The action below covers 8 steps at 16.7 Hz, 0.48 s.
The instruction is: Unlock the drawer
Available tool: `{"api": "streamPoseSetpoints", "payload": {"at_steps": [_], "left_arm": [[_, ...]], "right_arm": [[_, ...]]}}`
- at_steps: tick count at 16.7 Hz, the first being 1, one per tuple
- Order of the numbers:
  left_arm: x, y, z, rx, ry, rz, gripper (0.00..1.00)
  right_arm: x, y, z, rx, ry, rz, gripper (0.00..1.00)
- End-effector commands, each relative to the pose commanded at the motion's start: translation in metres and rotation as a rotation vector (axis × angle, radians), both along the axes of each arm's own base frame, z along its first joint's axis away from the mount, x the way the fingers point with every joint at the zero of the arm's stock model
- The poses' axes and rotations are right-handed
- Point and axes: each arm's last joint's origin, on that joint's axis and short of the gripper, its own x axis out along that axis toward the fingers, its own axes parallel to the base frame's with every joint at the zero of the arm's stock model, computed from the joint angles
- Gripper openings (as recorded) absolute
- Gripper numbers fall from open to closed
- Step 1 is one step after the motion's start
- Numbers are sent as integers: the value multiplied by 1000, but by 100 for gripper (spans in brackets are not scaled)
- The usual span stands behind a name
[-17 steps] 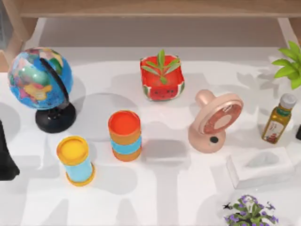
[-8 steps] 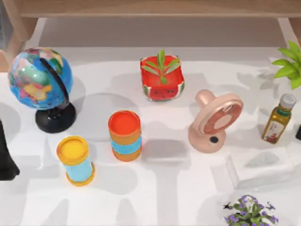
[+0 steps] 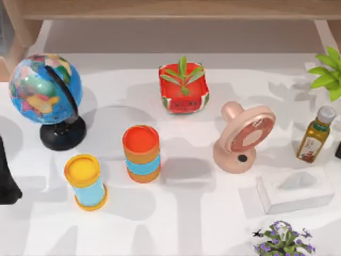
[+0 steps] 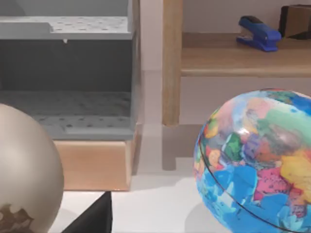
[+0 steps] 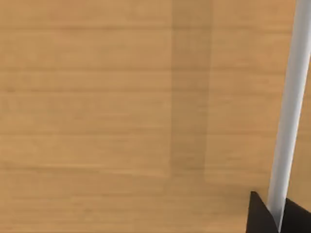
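Note:
A light wooden drawer front (image 5: 121, 111) faces the right wrist view at very close range. A pale bar handle (image 5: 289, 107) runs along it. My right gripper (image 5: 276, 216) has one dark fingertip on each side of the bar, closed against it. In the top view a dark sliver of my right arm (image 3: 338, 151) shows at the right edge. My left arm (image 3: 6, 178) is parked at the left edge of the table beside the globe (image 3: 45, 89); one dark finger (image 4: 92, 218) shows in the left wrist view.
On the white table stand a watermelon planter (image 3: 183, 90), an orange and blue canister (image 3: 141, 153), a yellow-lidded canister (image 3: 85, 181), a pink fan (image 3: 242, 137), an oil bottle (image 3: 315, 134), a tissue box (image 3: 295, 190) and purple flowers (image 3: 283, 241). A grey open unit (image 4: 68, 77) and wooden post (image 4: 172, 63) stand behind the globe.
No object on the table has moved and neither arm has visibly shifted. Only the faint shadows on the table differ slightly.

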Motion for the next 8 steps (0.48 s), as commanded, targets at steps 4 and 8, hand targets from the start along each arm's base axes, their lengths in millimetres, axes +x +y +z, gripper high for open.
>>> {"api": "streamPoseSetpoints", "payload": {"at_steps": [4,8], "left_arm": [[0,0,0,0,0,0,100],[0,0,0,0,0,0,100]], "right_arm": [[1,0,-1,2,1,0,0],[-19,-2,0,4,0,-7,0]]}}
